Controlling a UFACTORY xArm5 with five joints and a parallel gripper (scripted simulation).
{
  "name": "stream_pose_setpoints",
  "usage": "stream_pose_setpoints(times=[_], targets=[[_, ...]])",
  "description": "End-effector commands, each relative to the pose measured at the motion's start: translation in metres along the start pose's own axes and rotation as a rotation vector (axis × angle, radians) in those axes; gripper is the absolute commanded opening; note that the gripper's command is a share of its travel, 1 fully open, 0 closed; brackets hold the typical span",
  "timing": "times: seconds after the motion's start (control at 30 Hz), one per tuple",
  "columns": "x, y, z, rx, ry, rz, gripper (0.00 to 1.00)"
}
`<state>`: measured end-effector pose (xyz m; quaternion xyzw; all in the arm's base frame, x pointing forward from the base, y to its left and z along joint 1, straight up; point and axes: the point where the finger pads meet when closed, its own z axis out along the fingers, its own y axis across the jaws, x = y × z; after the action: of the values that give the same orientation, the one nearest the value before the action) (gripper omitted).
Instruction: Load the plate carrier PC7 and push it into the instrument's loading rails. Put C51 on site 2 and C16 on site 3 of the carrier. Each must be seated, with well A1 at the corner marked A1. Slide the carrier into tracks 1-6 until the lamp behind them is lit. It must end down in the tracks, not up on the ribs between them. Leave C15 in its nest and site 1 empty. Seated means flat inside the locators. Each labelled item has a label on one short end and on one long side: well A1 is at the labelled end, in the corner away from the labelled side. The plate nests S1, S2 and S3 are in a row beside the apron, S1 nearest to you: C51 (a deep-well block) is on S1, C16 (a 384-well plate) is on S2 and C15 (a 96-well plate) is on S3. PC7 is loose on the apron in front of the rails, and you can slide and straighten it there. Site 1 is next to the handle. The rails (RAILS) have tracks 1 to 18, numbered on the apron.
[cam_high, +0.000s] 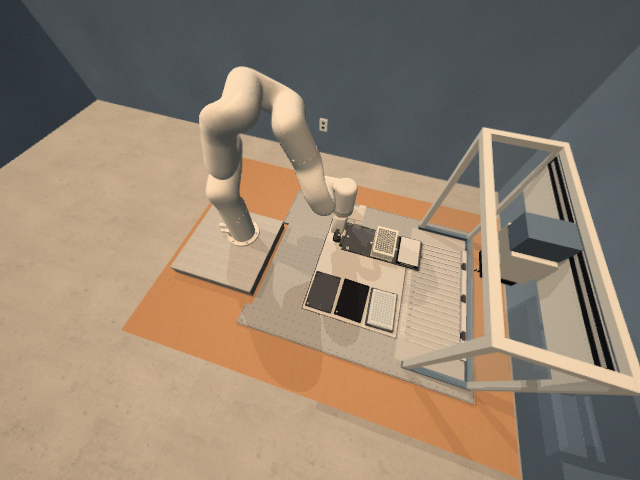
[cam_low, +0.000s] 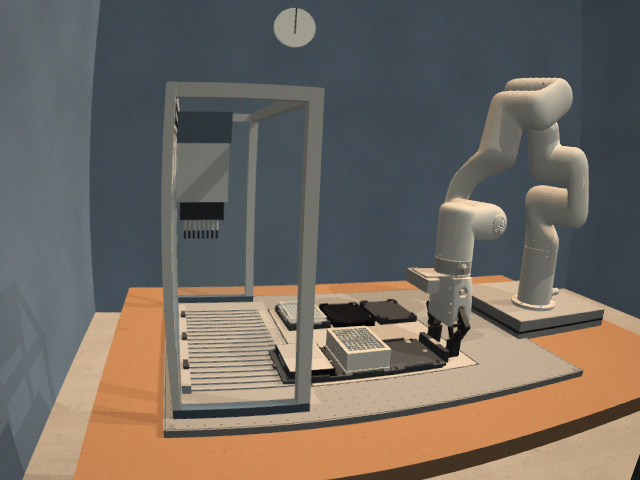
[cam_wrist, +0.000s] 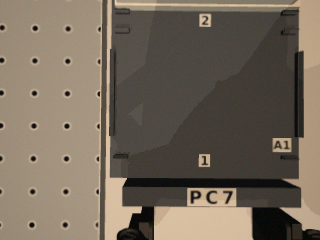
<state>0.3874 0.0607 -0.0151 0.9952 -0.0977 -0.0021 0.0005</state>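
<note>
Carrier PC7 (cam_high: 356, 235) (cam_low: 413, 353) (cam_wrist: 200, 100) lies on the apron, its far end at the mouth of the rails (cam_high: 436, 289) (cam_low: 227, 341). Whether that end is down in tracks cannot be told. The deep-well block C51 (cam_high: 385, 241) (cam_low: 357, 347) stands on site 2 and C16 (cam_high: 409, 251) (cam_low: 305, 357) on site 3; both look flat, their labels unreadable. Site 1 is empty. C15 (cam_high: 382, 308) (cam_low: 301, 313) sits in nest S3. My gripper (cam_high: 337, 237) (cam_low: 444, 345) (cam_wrist: 202, 216) is open and empty, fingertips close behind the handle; contact cannot be told. No lit lamp is visible.
The empty nests S1 (cam_high: 324, 291) (cam_low: 387, 311) and S2 (cam_high: 352, 300) (cam_low: 346, 314) are beside the apron, in a row with C15. The instrument frame (cam_high: 488, 232) (cam_low: 310, 248) stands around the rails, with a pipetting head (cam_high: 542, 237) (cam_low: 202, 170) high above them.
</note>
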Motion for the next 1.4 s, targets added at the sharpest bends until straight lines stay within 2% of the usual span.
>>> stream_pose_setpoints(times=[0.0, 1.37], targets=[[0.005, -0.001, -0.001, 0.001, 0.004, 0.000, 0.81], [0.042, -0.001, -0.001, 0.001, 0.004, 0.000, 0.81]])
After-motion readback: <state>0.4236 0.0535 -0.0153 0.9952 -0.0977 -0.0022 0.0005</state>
